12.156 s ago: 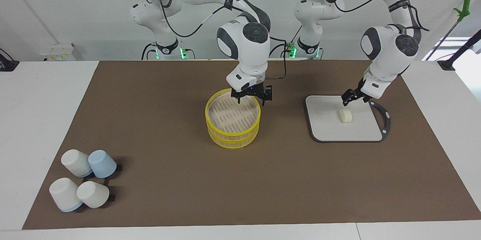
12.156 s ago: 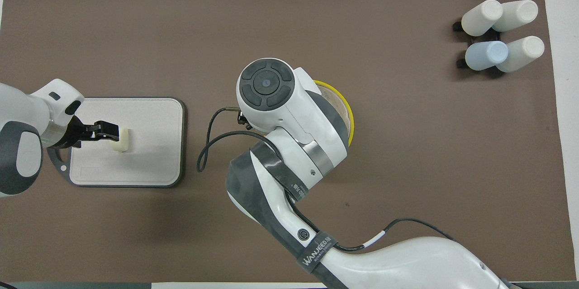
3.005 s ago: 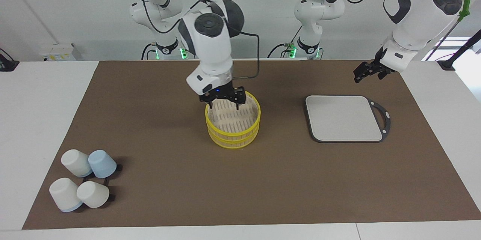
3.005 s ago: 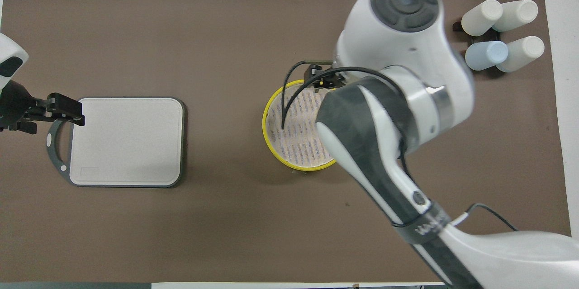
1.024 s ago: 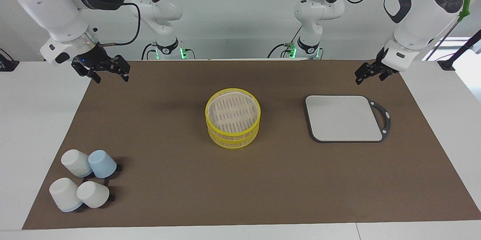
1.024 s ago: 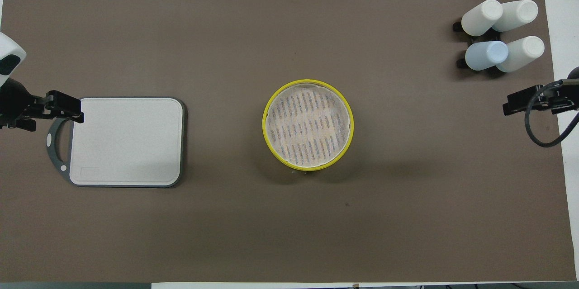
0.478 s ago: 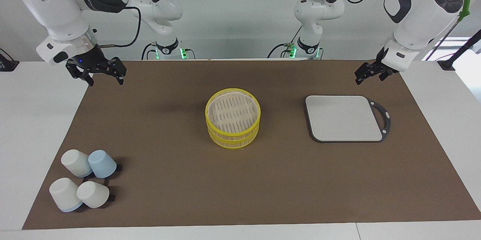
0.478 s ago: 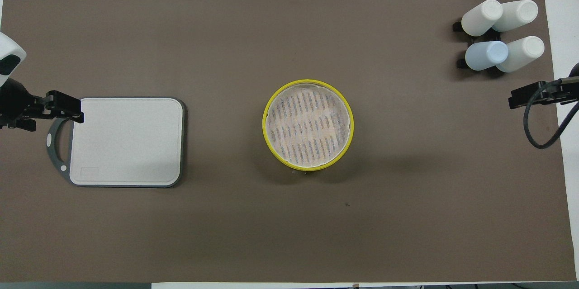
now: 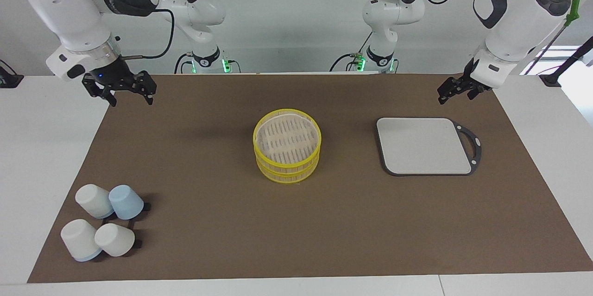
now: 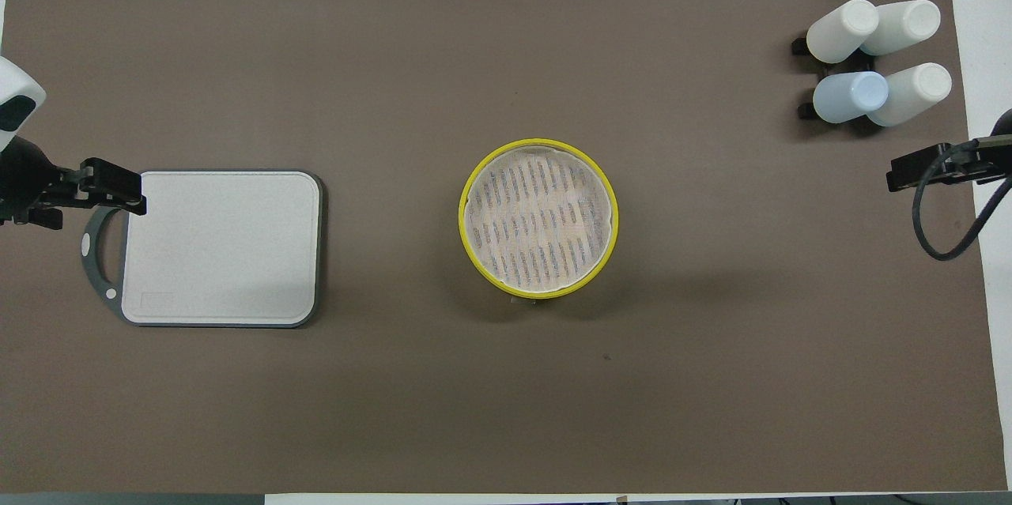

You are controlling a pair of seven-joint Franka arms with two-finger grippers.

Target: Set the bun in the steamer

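Note:
The steamer (image 9: pixel 287 169) stands in the middle of the brown mat as two stacked yellow-rimmed tiers, and it also shows in the overhead view (image 10: pixel 462 214). The top tier's slatted floor is bare. The bun is out of view in both views. My right gripper (image 9: pixel 124 92) is open and empty, up over the mat's edge at the right arm's end; it also shows in the overhead view (image 10: pixel 917 167). My left gripper (image 9: pixel 456 92) hangs empty in the air over the mat beside the grey board's handle, seen also in the overhead view (image 10: pixel 111 190).
A flat grey board (image 9: pixel 424 145) with a dark rim and handle lies bare toward the left arm's end, seen also from overhead (image 10: pixel 221 248). Several white and blue cups (image 9: pixel 104 224) sit on a rack at the right arm's end, farther from the robots.
The bun has left the board and no longer shows. The right arm has pulled away from the steamer to its own end of the table. The left gripper has risen.

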